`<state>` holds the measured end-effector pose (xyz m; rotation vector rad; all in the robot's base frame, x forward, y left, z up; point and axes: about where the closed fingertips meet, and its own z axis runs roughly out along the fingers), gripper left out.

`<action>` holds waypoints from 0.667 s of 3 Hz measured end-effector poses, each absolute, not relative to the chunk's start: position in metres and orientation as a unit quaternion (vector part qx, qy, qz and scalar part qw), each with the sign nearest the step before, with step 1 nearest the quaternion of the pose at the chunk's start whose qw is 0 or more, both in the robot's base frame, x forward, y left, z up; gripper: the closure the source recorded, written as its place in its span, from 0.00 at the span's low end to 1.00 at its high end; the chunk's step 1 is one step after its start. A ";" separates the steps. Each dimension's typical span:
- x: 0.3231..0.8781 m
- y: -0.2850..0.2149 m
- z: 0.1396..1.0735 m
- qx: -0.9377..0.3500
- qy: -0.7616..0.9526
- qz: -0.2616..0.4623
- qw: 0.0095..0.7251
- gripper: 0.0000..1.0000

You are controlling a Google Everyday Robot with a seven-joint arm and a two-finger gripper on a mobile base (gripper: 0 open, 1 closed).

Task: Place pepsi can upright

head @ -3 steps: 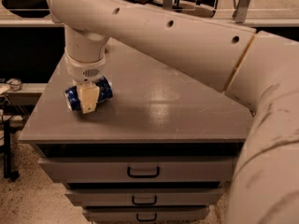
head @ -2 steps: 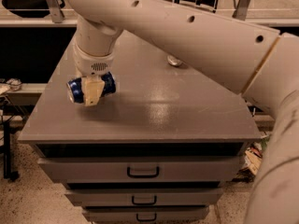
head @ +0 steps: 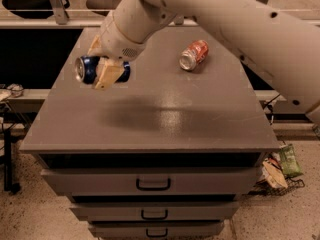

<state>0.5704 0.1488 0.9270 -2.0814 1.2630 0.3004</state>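
Currently above the left half of cabinet top (head: 165,134): gripper (head: 106,70), fingers (head: 108,75) clamped across pepsi can (head: 89,69); can on its side, silver end facing left, held clear of the surface; soft shadow (head: 131,115) on the grey top below; white arm (head: 215,14) reaching in from upper right; orange-red can (head: 194,54) lying on its side toward the back, right of centre, well apart from gripper; three drawers (head: 153,183) beneath, dark handles; snack bag (head: 289,160) on floor at right.

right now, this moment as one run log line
claw: above cabinet top, shut on pepsi can | pepsi can: sideways, not upright | orange-red can: lying on cabinet top
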 end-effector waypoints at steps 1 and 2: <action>0.578 0.138 0.952 -0.771 0.467 0.149 0.408 1.00; 0.579 0.126 0.957 -0.729 0.461 0.195 0.467 1.00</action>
